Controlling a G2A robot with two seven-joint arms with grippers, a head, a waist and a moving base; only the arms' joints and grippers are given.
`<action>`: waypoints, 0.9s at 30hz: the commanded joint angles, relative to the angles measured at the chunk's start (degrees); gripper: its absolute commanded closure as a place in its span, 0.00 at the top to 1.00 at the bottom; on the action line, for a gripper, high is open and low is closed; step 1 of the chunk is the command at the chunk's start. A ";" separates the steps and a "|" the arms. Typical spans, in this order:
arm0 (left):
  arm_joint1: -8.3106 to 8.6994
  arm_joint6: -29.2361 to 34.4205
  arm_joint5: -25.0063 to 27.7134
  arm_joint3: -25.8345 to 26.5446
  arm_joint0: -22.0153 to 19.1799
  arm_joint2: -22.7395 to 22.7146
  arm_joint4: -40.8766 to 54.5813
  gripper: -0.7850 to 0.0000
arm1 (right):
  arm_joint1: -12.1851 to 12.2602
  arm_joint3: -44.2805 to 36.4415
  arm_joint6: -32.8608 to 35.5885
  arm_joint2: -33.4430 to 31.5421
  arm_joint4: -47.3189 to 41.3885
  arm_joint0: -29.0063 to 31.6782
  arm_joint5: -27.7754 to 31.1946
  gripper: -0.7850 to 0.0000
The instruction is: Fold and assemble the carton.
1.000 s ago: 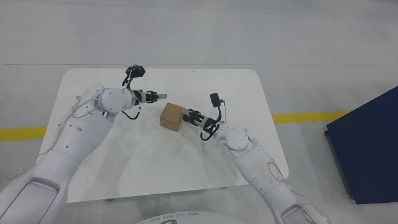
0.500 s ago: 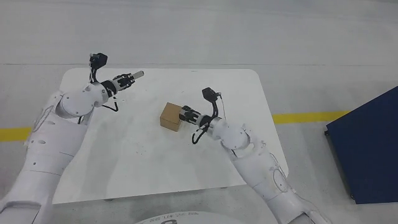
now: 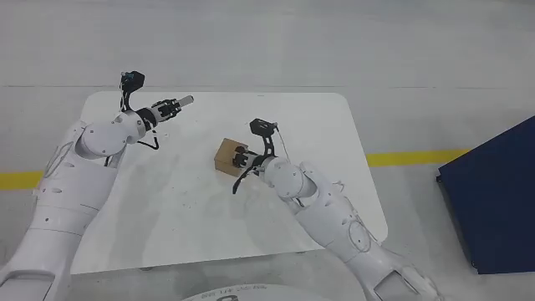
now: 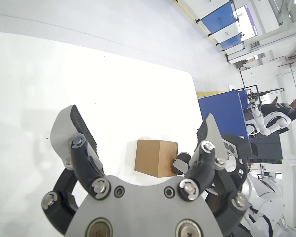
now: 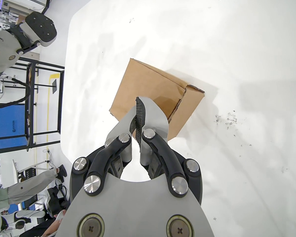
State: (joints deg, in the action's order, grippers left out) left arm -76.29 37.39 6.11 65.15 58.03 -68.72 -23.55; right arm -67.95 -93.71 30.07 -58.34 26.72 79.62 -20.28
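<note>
A small brown carton point(image 3: 227, 155) stands closed on the white table point(image 3: 209, 217), near its middle. My right gripper point(image 3: 241, 161) is shut, its tip pressed against the carton's right side; in the right wrist view the joined fingertips point(image 5: 139, 107) overlap the carton point(image 5: 150, 87), whose end flap seam gapes slightly. My left gripper point(image 3: 185, 100) hovers over the table's back left, well away from the carton. In the left wrist view it point(image 4: 140, 127) is open with nothing between its fingers, and the carton point(image 4: 153, 157) lies beyond with the right gripper's tip touching it.
The table point(image 5: 236, 50) has rounded corners and bare room in front of and behind the carton. A blue panel point(image 3: 501, 192) stands on the floor off to the right. A yellow floor line point(image 3: 418, 157) runs behind the table.
My left arm drew back from the carton to the back left, then stayed still. My right gripper swung in leftward along the carton's right side. The carton barely shifted.
</note>
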 commanded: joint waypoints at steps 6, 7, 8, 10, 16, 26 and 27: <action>0.00 0.00 0.00 0.00 0.00 0.00 0.00 1.00 | -0.26 -3.18 -0.83 0.71 0.51 0.78 -0.46 0.00; 0.00 0.00 0.00 0.00 0.00 0.00 0.00 1.00 | -0.22 -3.78 -1.13 0.50 0.46 1.17 -0.14 0.00; 0.00 0.00 0.00 0.00 0.00 0.00 0.00 1.00 | -0.20 -4.20 -1.36 0.32 0.41 1.48 0.14 0.00; 0.00 0.00 0.00 0.00 0.00 0.00 0.00 1.00 | -0.22 -4.51 -1.52 0.16 0.24 1.73 0.34 0.00; 0.00 0.00 0.00 0.00 0.00 0.00 0.00 1.00 | -1.13 0.07 -2.35 2.24 0.51 -1.28 -1.68 0.00; 0.00 0.00 0.00 0.00 0.00 0.00 0.00 1.00 | -1.76 -1.89 -7.08 2.16 -0.16 -0.36 -0.20 0.00; 0.00 0.00 0.00 0.00 0.00 0.00 0.00 1.00 | -1.44 -3.44 -7.47 0.74 -0.62 1.12 1.02 0.00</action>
State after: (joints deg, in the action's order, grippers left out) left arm -76.29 37.39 6.11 65.15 58.03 -68.72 -23.55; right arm -69.77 -95.10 23.08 -55.85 26.71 78.93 -20.84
